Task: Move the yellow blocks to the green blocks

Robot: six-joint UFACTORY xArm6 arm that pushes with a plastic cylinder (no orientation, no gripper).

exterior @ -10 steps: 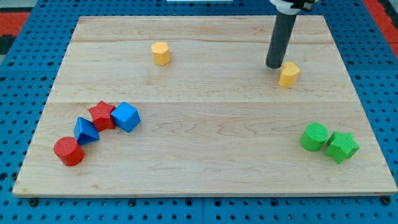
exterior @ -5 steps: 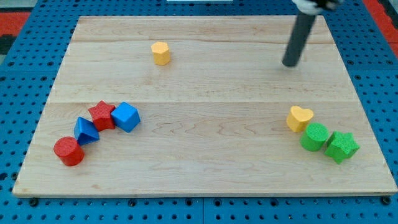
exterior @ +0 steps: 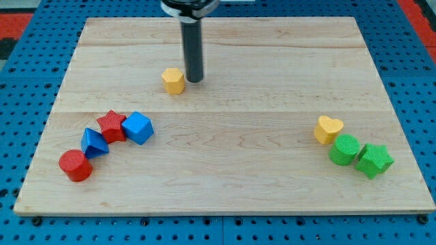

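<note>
Yellow hexagonal block (exterior: 174, 80) sits just left of my tip (exterior: 195, 81), touching it or nearly so, in the upper-middle of the pale wooden board (exterior: 225, 184).

We note my tip is a plain dark rod with nothing to spread or pinch; it stands upright on the board. We record the yellow heart-shaped block (exterior: 328, 128) at the view's right, touching the green cylinder block (exterior: 345, 150), with the green star-shaped block (exterior: 374, 160) beside that. At the view's lower left we find the red cylinder (exterior: 75, 165), blue triangular block (exterior: 94, 142), red star block (exterior: 112, 126) and blue cube (exterior: 137, 127) clustered.
</note>
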